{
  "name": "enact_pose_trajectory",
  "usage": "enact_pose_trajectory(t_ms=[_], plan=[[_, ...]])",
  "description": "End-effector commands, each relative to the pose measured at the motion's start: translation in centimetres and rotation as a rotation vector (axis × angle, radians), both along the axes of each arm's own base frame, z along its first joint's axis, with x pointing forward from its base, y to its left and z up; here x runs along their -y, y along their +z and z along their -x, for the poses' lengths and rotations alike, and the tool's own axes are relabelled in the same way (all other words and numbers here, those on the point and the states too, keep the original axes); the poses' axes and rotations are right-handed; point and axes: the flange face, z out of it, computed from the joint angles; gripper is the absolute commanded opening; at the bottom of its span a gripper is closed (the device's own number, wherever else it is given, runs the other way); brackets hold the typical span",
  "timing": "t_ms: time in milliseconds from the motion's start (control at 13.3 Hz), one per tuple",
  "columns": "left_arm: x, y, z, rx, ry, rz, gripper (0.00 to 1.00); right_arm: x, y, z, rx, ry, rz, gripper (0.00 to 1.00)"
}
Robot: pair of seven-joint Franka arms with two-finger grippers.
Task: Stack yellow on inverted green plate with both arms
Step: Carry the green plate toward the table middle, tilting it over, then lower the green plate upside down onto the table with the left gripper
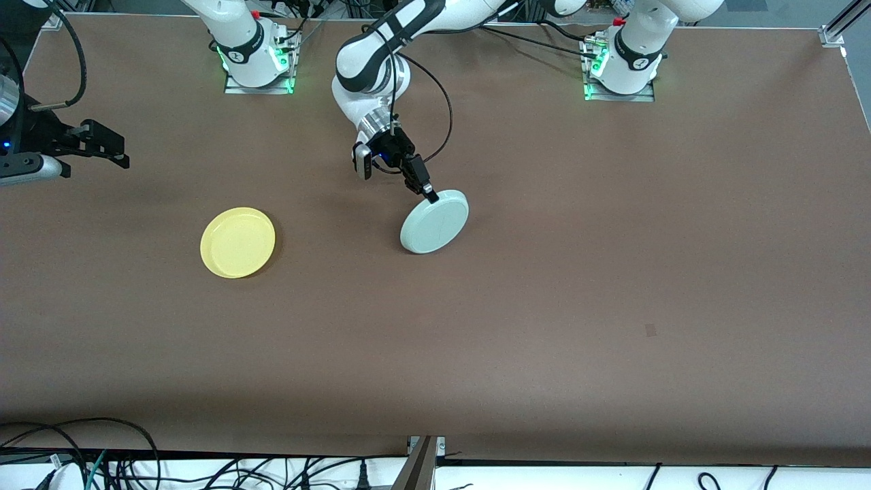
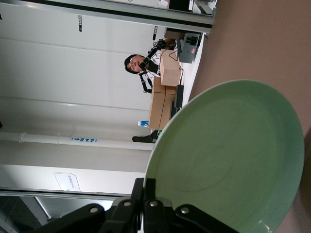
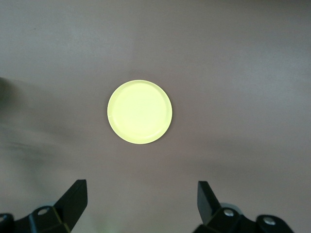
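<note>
In the front view, the left claw (image 1: 428,194) pinches the rim of the green plate (image 1: 435,221), holding it tilted with its underside showing, over the middle of the brown tabletop (image 1: 544,306). The yellow plate (image 1: 237,242) lies flat toward the right arm's end. The right claw (image 1: 102,146) hangs open at that end.

The left wrist view shows the green plate's (image 2: 228,160) hollow face, clamped at the rim.

The right wrist view shows spread fingers (image 3: 75,199) above the yellow plate (image 3: 139,111).

Bare table (image 1: 544,327) all around yellow plate (image 1: 237,242).
</note>
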Motion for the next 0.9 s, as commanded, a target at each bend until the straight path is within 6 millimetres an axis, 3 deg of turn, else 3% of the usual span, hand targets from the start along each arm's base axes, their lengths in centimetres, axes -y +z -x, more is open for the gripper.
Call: enact_pose_trajectory(t_ms=[0,75,150,225,599,824], plan=[[0.5,-0.5,-0.3,0.008,-0.013,-0.015,0.0,-0.1,0.5,0.2,0.0,-0.008,-0.005,1.0],[0.8,-0.5,0.3,0.005,-0.02,-0.014,0.0,-0.1,0.5,0.2,0.0,-0.006,-0.005,1.0],[1.0,-0.8,0.8,-0.001,-0.026,-0.015,0.32,-0.1,0.5,0.2,0.0,-0.006,-0.005,1.0],[1.5,-0.9,2.0,-0.007,-0.041,-0.011,0.99,-0.2,0.5,0.2,0.0,-0.005,-0.005,1.0],[4.7,-2.3,9.6,0.003,-0.116,0.186,1.0,-0.2,0.5,0.2,-0.002,-0.005,-0.005,1.0],[5.9,-2.7,12.0,-0.033,-0.076,0.41,1.0,-0.2,0.5,0.2,-0.002,-0.005,-0.005,1.0]])
